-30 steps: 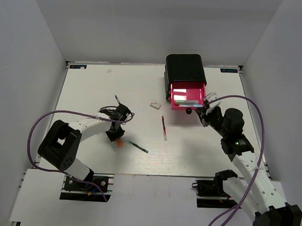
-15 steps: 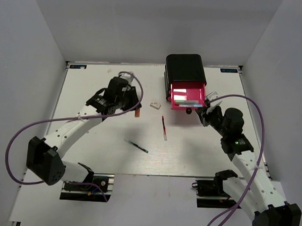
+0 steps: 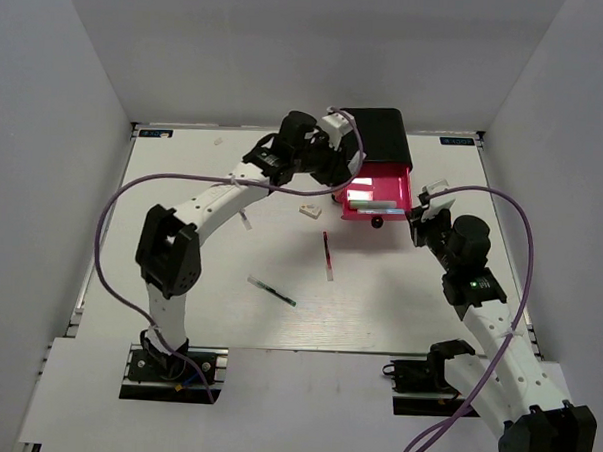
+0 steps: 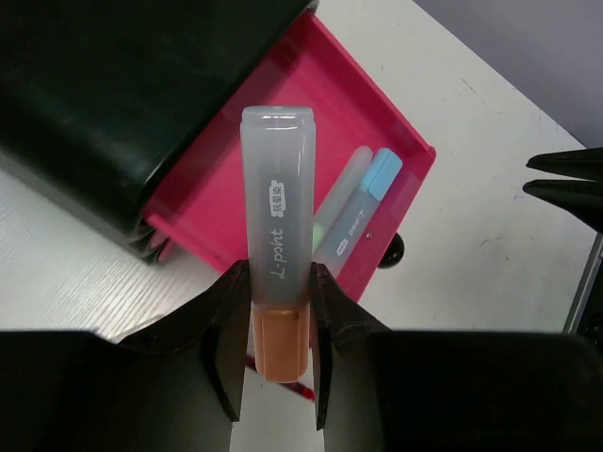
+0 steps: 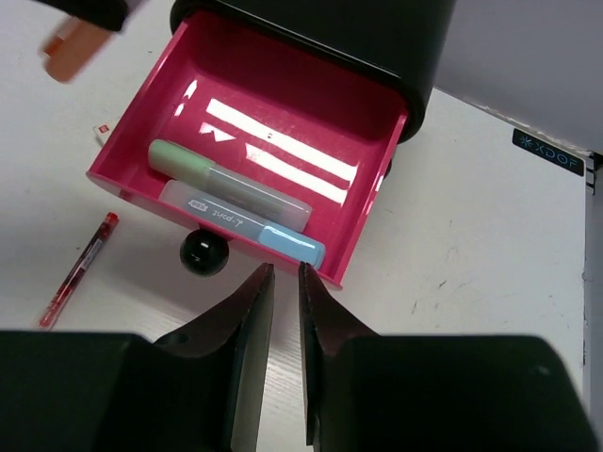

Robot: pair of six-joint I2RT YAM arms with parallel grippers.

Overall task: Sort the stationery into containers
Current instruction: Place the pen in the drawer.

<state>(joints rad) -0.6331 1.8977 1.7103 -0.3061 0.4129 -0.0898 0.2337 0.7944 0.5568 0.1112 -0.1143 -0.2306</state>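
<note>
Above the open pink drawer [image 4: 330, 104], the grey orange-capped pen [image 4: 278, 245] hangs pinched in my left gripper [image 4: 280, 282], the fingers clamped on its barrel just above the cap. Its long axis runs straight out from the fingers: the orange cap points back toward the wrist and the grey end points at the black case [image 3: 371, 129]. That sets it at an angle to the pale green marker [image 5: 231, 184] and light blue marker [image 5: 240, 224], which lie side by side inside the drawer along its front wall, near the knob [image 5: 204, 252]. From the right wrist view the cap end appears to sit just outside the drawer's side wall, so I judge that a release now could leave the pen straddling the rim or tipping onto the table [image 3: 179, 281]. The long overhang past the fingertips could also let it swing, or knock its grey end on the case. My right gripper [image 5: 283, 273] waits just off the drawer's front, all but closed on nothing. The thin red pen [image 3: 326, 255], dark teal pen [image 3: 274, 292] and tiny white block [image 3: 309, 210] lie unsorted on the table.
</note>
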